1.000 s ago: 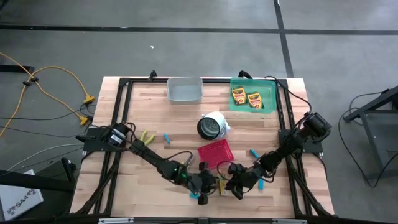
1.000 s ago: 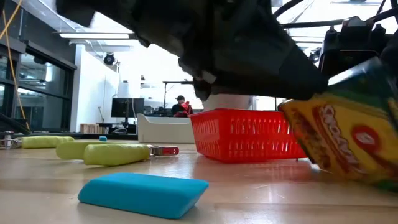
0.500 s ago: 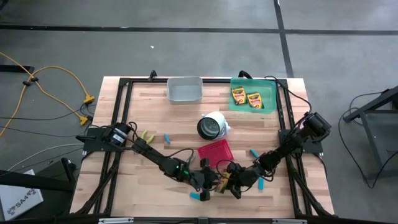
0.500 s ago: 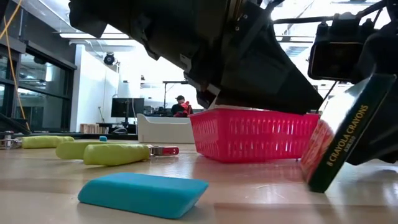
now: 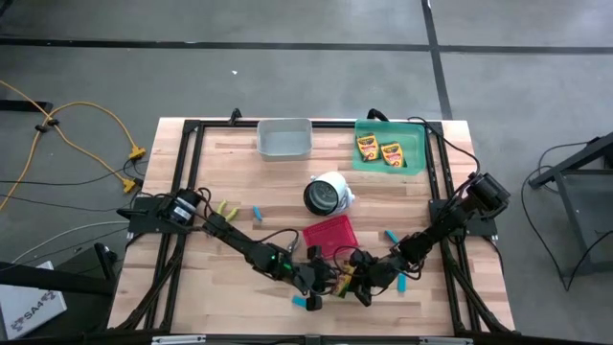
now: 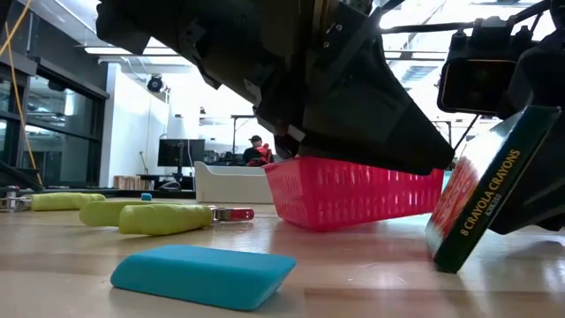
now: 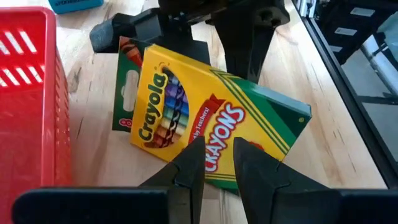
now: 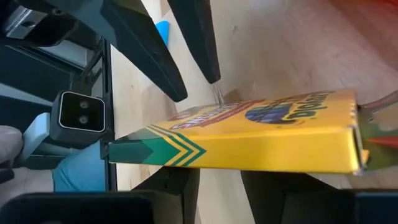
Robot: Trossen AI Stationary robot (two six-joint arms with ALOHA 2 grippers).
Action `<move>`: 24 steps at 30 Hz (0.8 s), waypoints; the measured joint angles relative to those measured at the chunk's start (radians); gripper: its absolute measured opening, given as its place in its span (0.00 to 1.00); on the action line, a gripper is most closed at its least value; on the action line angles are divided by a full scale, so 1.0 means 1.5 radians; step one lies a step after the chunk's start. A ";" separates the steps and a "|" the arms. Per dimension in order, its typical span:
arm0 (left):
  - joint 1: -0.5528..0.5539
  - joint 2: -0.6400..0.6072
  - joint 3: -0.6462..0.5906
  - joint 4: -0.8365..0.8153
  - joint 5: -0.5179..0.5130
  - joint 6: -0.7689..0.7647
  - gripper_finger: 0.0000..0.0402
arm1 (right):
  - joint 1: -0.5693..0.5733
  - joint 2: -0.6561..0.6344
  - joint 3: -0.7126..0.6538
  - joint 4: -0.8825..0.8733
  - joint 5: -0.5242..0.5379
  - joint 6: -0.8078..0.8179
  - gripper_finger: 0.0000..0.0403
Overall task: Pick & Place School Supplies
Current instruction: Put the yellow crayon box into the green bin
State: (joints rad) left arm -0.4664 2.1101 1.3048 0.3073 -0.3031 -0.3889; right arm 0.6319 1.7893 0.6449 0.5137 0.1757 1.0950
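Note:
A yellow-and-green crayon box point(image 5: 343, 280) stands tilted near the table's front edge, between my two grippers. My left gripper point(image 7: 219, 163) comes from the table's left. Its fingers are a narrow gap apart at the box's printed face point(image 7: 186, 118). My right gripper point(image 5: 357, 285) comes from the right and has the box. Two more crayon boxes point(image 5: 377, 149) lie in the green tray point(image 5: 414, 144). Yellow-green pliers point(image 5: 227, 208) and several light-blue blocks point(image 5: 257, 212) lie on the wood; one block point(image 6: 203, 272) is near the front edge. My left gripper's fingertips point(image 8: 214, 79) end right at the box's yellow face, slanting down from the left; I cannot tell whether they touch it. My right gripper has the box lying across its two fingers point(image 8: 180, 186), the long narrow side point(image 8: 236, 146) toward its wrist. The box hides the fingertips, so the kind of hold does not show. The box leans steeply, its lower end point(image 6: 446, 261) on the table.
The red basket point(image 5: 330, 233) sits just behind the grippers; its right end point(image 6: 415, 190) is tipped up under my left arm. Farther back are a white cylinder point(image 5: 328, 192) and a grey bin point(image 5: 284, 125).
The crayon box has turned about: a second ago its printed face looked toward the table's near edge; now its narrow green side does, and it stands steeper on its lower end. In the last half second the red basket's right end has tipped up off the table.

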 joint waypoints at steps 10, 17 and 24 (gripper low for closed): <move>-0.022 0.000 0.000 0.012 -0.001 0.014 0.21 | 0.000 -0.001 0.000 0.000 0.004 0.000 0.26; -0.043 -0.001 0.010 0.015 0.000 0.017 0.29 | 0.000 -0.001 0.000 0.000 0.006 0.000 0.26; -0.050 -0.001 0.010 0.015 -0.011 -0.001 0.36 | 0.000 -0.001 0.000 0.005 0.008 0.000 0.26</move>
State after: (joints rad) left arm -0.5419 2.1090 1.3201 0.3305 -0.3202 -0.3904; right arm 0.6319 1.7878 0.6445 0.5210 0.1876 1.0950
